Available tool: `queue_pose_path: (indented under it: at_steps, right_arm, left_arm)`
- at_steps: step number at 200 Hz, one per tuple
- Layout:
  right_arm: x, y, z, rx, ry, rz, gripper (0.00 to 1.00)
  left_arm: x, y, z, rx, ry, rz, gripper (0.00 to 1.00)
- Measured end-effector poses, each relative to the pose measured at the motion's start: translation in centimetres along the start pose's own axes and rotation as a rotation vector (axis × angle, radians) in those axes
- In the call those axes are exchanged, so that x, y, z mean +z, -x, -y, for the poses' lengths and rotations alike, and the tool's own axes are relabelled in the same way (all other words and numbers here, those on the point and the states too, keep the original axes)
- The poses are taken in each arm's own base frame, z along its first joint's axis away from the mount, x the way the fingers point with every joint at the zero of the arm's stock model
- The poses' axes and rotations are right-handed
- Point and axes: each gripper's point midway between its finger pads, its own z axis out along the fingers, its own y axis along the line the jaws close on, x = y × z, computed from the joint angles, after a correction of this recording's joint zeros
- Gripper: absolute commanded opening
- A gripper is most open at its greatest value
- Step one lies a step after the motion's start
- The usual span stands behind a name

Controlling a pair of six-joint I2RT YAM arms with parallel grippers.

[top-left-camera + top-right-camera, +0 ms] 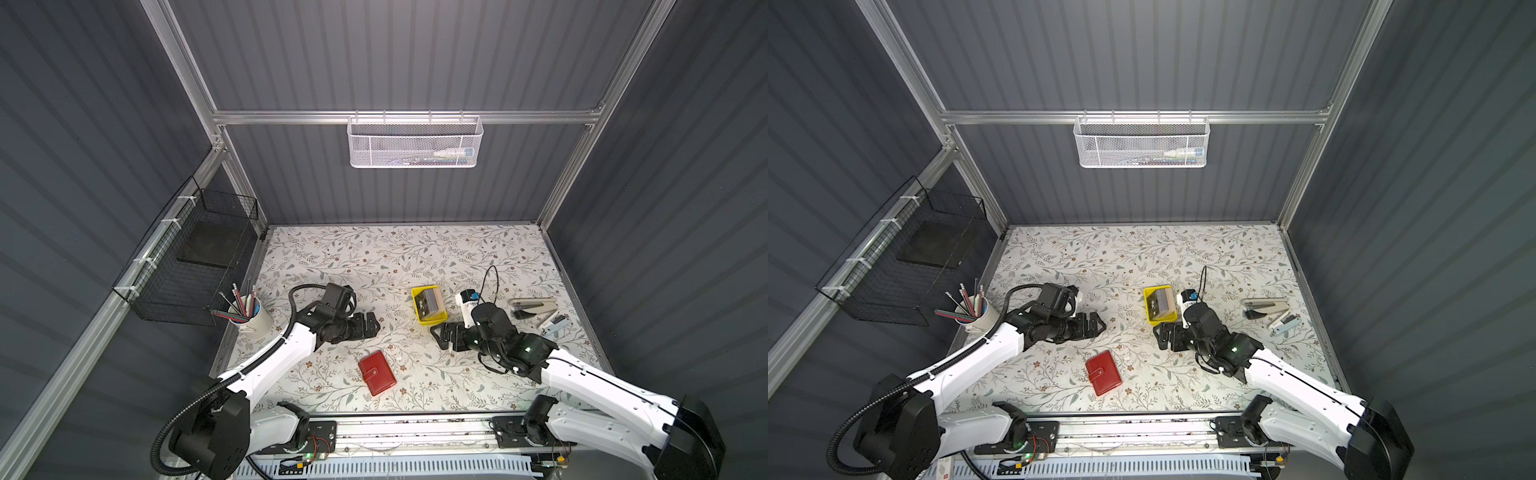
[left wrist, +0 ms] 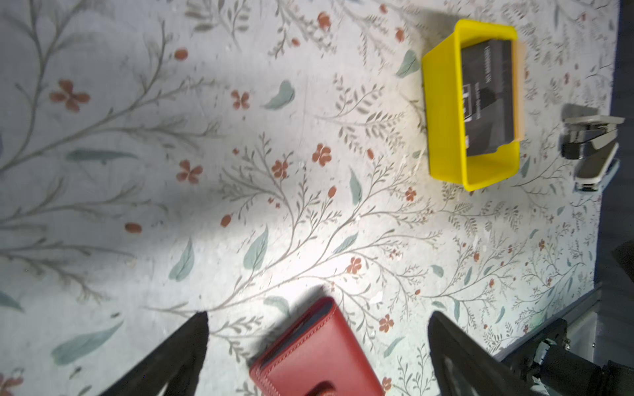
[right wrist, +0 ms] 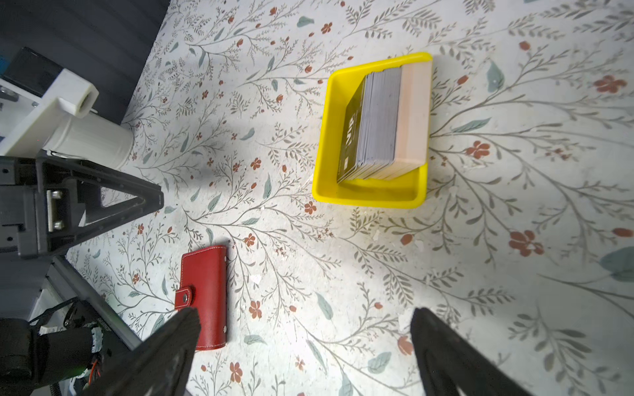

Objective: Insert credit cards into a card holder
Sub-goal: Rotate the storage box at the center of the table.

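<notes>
The card holder (image 1: 377,372) (image 1: 1104,372) is a small red wallet lying closed on the floral table near the front, its strap snapped (image 3: 206,291). The credit cards (image 1: 429,302) (image 1: 1160,305) stand as a stack on edge, dark faces and grey edges, in a yellow tray (image 1: 432,321) (image 3: 370,200). My left gripper (image 1: 376,326) (image 2: 318,316) hovers open behind and left of the card holder (image 2: 319,356), nothing between its fingers. The right gripper (image 1: 436,337) (image 3: 304,312) is open too, just in front of the tray, and holds nothing.
A cup of pencils (image 1: 253,320) stands at the left edge. Right of the tray are a stapler (image 1: 534,307) and a white device (image 1: 555,324). A black wire basket (image 1: 199,266) hangs on the left wall, a white mesh basket (image 1: 415,141) on the back rail.
</notes>
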Motion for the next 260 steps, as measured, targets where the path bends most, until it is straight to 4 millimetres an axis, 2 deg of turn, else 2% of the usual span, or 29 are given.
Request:
queue_pose_path:
  at_steps: [45,81,110,140,215,260]
  right_arm:
    - [1.9,-1.7,1.6,0.048,-0.073,-0.06,0.91]
    - [4.3,-2.7,2.9,0.08,-0.127,-0.132,0.9]
    - [6.0,-2.1,3.3,0.115,-0.126,-0.152,0.89]
    - [7.5,-0.7,3.2,0.147,-0.09,-0.15,0.88]
    - [10.0,0.9,3.4,0.19,-0.024,-0.175,0.87]
    - [10.9,2.0,4.4,0.219,-0.019,-0.175,0.87]
  left_arm:
    - [-0.8,-3.0,-0.4,-0.041,0.013,-0.065,0.99]
    - [-0.7,-4.6,-0.4,-0.058,0.019,-0.106,0.99]
    - [-0.4,-6.2,-0.4,-0.065,0.02,-0.157,0.99]
    - [-0.5,-7.9,-0.5,-0.064,0.042,-0.211,1.0]
    - [-1.2,-8.3,-0.5,-0.074,0.041,-0.212,1.0]
    - [-1.3,-8.3,-0.4,-0.078,0.039,-0.209,1.0]
